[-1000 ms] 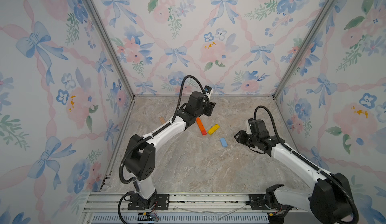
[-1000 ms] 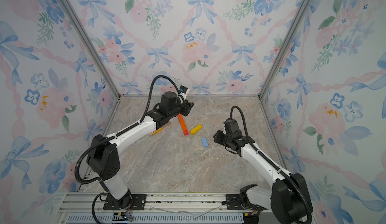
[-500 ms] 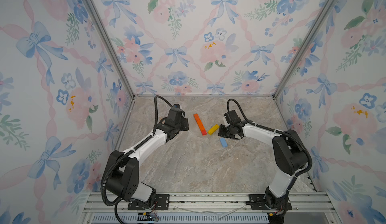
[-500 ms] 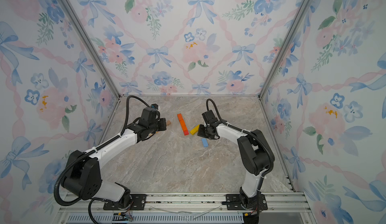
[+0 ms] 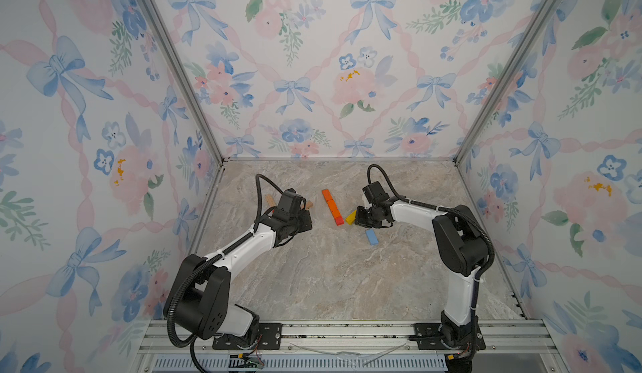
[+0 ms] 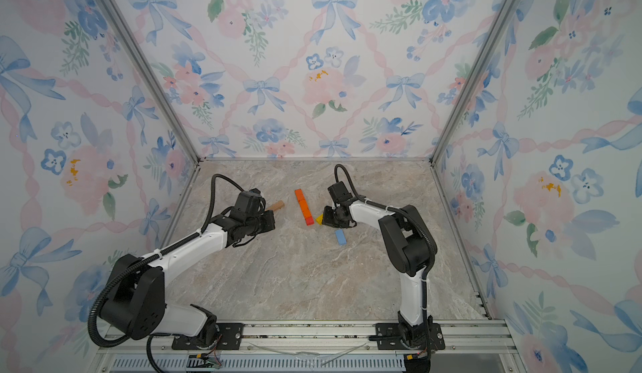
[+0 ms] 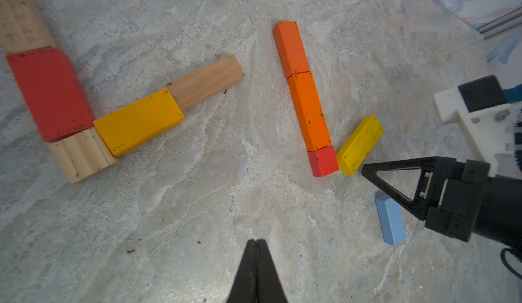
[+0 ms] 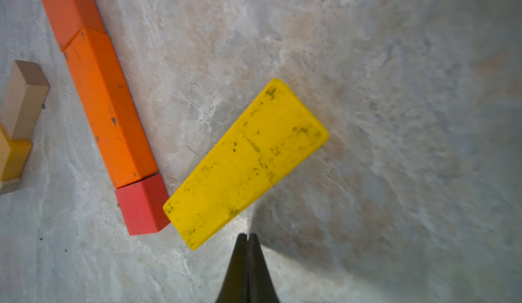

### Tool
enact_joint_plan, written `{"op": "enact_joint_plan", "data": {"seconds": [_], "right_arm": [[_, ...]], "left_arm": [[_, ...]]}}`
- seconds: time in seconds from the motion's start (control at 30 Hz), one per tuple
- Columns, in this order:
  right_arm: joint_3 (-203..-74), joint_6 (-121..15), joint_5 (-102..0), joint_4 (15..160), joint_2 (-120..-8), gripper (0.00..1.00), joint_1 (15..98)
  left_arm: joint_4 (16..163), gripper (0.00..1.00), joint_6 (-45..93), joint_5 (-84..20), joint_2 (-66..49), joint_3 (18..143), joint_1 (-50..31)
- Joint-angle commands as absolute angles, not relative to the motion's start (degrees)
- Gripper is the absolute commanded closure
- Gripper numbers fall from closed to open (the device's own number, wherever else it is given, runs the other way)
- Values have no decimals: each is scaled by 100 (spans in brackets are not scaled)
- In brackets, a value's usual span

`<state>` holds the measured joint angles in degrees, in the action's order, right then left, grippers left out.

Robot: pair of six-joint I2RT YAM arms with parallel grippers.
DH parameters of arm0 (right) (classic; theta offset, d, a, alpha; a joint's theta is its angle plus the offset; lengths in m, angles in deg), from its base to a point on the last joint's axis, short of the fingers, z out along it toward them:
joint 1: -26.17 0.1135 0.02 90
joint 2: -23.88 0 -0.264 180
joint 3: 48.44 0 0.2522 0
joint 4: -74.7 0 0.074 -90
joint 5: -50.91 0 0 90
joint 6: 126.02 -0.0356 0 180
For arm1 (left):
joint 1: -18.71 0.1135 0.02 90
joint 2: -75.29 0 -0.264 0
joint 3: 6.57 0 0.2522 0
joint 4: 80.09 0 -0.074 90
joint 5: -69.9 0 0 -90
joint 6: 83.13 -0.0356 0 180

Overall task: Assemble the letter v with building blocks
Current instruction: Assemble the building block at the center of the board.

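Two orange bars point(image 7: 309, 112) and a small red block point(image 7: 323, 164) lie end to end in a slanted line, seen in both top views point(image 5: 330, 202). A yellow block point(image 8: 245, 163) angles away from the red one, corner almost touching. My right gripper point(image 8: 247, 235) is shut and empty, its tip just beside the yellow block's near end point(image 5: 351, 217). A light blue block point(image 5: 371, 236) lies apart, nearer the front. My left gripper point(image 7: 256, 241) is shut and empty over bare table, left of the orange line.
Left of the line lies a second group: a big red block point(image 7: 49, 92), a ridged wooden piece point(image 7: 82, 154), an orange-yellow block point(image 7: 138, 121) and a wooden bar point(image 7: 206, 85). My left arm point(image 5: 243, 246) covers most of it in the top views. Walls enclose three sides.
Both grippers have shut. My left arm drew back left from the orange bars. My right arm swung in from the right to the yellow block.
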<state>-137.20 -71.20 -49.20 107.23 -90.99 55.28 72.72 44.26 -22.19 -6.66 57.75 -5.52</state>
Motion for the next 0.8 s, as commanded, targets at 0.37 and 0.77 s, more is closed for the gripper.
{"op": "enact_joint_plan", "data": {"seconds": [0.37, 0.77], "right_arm": [[-14099, -7106, -4870, 10920, -9477, 100, 5563], [-14057, -6951, -4638, 11168, -9349, 100, 5331]], "left_arm": [[7305, 94, 4565, -2367, -877, 5781, -563], [7303, 95, 4554, -2443, -1048, 5886, -572]]}}
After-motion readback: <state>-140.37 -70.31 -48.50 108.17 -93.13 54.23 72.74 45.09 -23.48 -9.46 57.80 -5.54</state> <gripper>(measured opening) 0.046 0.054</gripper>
